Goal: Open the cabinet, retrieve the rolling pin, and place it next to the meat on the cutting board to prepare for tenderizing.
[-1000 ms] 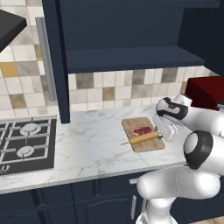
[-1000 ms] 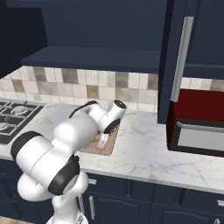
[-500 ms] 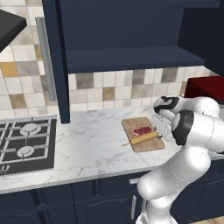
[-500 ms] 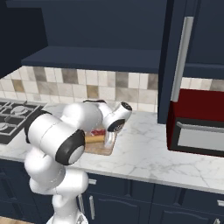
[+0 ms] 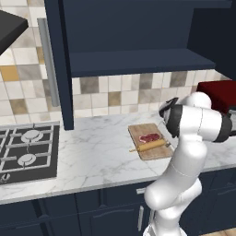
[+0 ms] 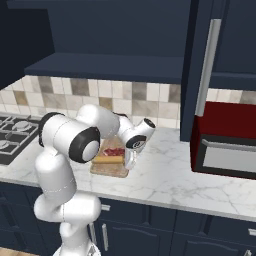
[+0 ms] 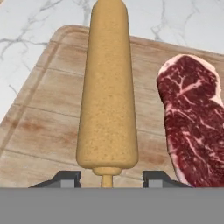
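While rolling pin lies flat on cutting board, left of steak with small gap, gripper hovers at pin's near handle, jaws spread, gripping nothing. Cabinet doors open.

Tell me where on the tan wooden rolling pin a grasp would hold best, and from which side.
Grip the slim tan wooden rolling pin at mid-barrel, coming from above with fingers across its width. It lies flat on the light-brown wooden cutting board, so below is blocked, and the red marbled steak lies beside it, apart, leaving little room on that flank. The end handles look too narrow for a steady hold.
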Robot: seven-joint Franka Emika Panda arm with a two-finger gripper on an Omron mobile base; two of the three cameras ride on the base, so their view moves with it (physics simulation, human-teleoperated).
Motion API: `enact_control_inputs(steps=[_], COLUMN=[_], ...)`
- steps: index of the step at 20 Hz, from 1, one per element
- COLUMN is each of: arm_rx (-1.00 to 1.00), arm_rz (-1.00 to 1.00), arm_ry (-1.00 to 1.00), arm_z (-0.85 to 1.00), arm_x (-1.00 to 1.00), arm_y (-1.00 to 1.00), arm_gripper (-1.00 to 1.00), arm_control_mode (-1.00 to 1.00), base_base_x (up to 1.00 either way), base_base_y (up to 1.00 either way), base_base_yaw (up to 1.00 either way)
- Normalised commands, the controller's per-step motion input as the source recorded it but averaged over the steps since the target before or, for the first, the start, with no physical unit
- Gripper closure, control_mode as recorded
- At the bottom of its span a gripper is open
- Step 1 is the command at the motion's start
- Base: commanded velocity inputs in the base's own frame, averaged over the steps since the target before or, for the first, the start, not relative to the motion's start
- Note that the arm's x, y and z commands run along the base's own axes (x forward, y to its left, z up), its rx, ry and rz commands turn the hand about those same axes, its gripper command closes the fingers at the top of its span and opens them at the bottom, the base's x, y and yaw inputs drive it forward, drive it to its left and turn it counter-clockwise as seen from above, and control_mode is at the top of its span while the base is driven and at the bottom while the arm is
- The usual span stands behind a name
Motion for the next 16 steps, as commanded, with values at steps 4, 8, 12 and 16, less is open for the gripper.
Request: enact_control_inputs(steps=[4, 8, 12, 16], arm_rx=[0.0, 0.0, 0.01, 0.02], arm_rz=[0.03, 0.0, 0.01, 0.02], arm_ry=[-0.03, -0.09, -0.05, -0.03], arm_z=[-0.03, 0.23, 0.37, 0.37], arm_x=[-0.02, -0.2, -0.21, -0.27], arm_y=[-0.07, -0.02, 0.0, 0.0], arm_gripper=[-1.0, -1.0, -1.0, -1.0], arm_control_mode=[-1.0, -1.0, -1.0, -1.0], base_base_x=[0.0, 0.0, 0.0, 0.0], base_base_y=[0.0, 0.0, 0.0, 0.0], base_base_yaw=[0.0, 0.0, 0.0, 0.0])
